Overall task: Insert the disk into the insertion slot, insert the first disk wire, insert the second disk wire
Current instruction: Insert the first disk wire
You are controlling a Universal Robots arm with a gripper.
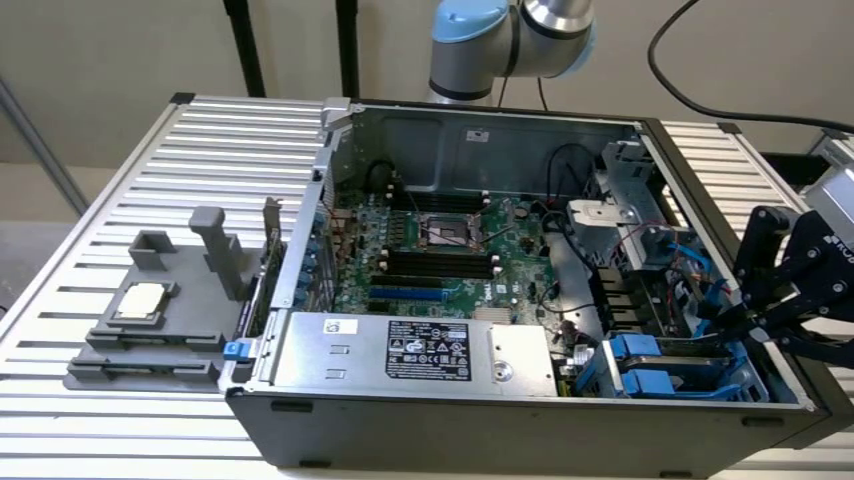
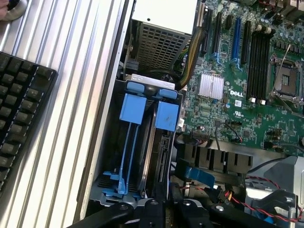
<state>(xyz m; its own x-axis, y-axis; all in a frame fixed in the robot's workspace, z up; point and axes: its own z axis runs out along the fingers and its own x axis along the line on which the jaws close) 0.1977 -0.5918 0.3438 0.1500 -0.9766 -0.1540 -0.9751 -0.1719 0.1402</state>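
One flat silver-grey disk point(image 2: 149, 156), clipped in a bright blue plastic carrier frame, stands on edge inside the rectangular slate-blue ribbed plastic insertion slot point(image 2: 110, 142). Only the disk's thin edge shows, between two bright blue tabs point(image 2: 132, 108). The slot sits in a corner of the open dark grey computer case point(image 1: 534, 425), next to the silver power-supply box with a black label point(image 1: 427, 350) and near the green motherboard point(image 1: 441, 250). The black gripper point(image 1: 750, 325) hangs close over the end of the slot away from the tabs, at the exterior view's right. It is nearly shut, but I cannot tell whether it touches or holds anything. The case rests on a slatted aluminium table point(image 1: 174, 180), which also carries a grey plastic fixture point(image 1: 160, 320) and a black keyboard point(image 2: 19, 114).
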